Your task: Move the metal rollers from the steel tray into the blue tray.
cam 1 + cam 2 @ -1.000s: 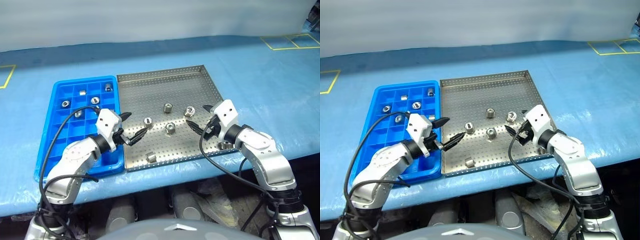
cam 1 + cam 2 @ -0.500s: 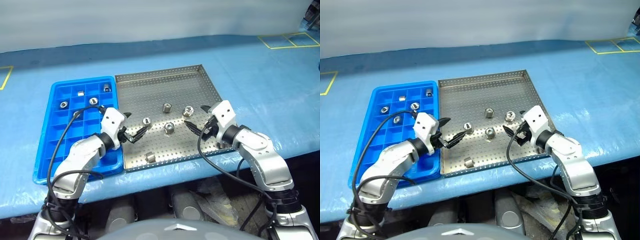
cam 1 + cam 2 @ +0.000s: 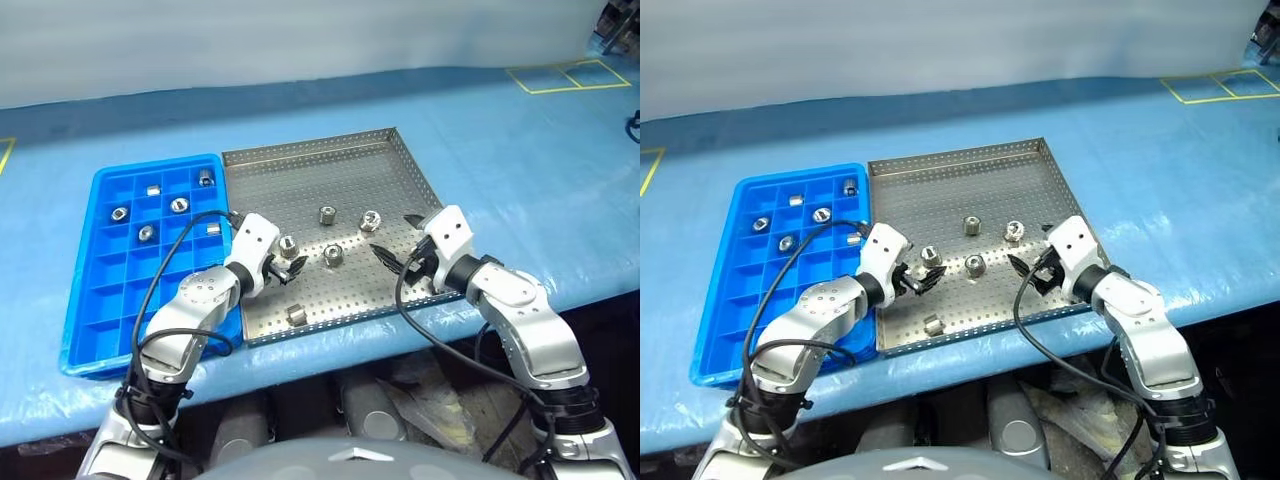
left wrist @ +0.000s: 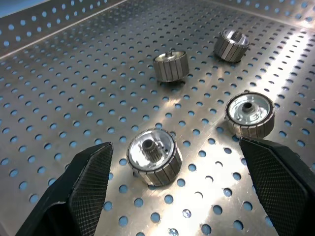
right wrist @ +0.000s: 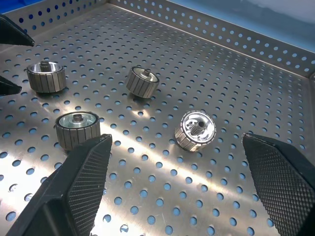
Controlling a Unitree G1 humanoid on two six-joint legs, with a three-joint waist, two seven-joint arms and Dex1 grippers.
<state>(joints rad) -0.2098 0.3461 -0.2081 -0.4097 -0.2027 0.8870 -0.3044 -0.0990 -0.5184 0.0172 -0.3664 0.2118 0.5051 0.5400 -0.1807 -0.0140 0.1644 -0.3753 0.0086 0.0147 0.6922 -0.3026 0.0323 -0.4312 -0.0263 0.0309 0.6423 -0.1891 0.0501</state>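
since 1 second ago my left end effector [image 4: 174, 162] dropped over a metal roller [image 4: 154, 156], fingers apart; slick, rigid, grip its ribbed sides.

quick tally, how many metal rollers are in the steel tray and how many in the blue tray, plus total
metal rollers in the steel tray: 5 in sight
metal rollers in the blue tray: 6
total: 11
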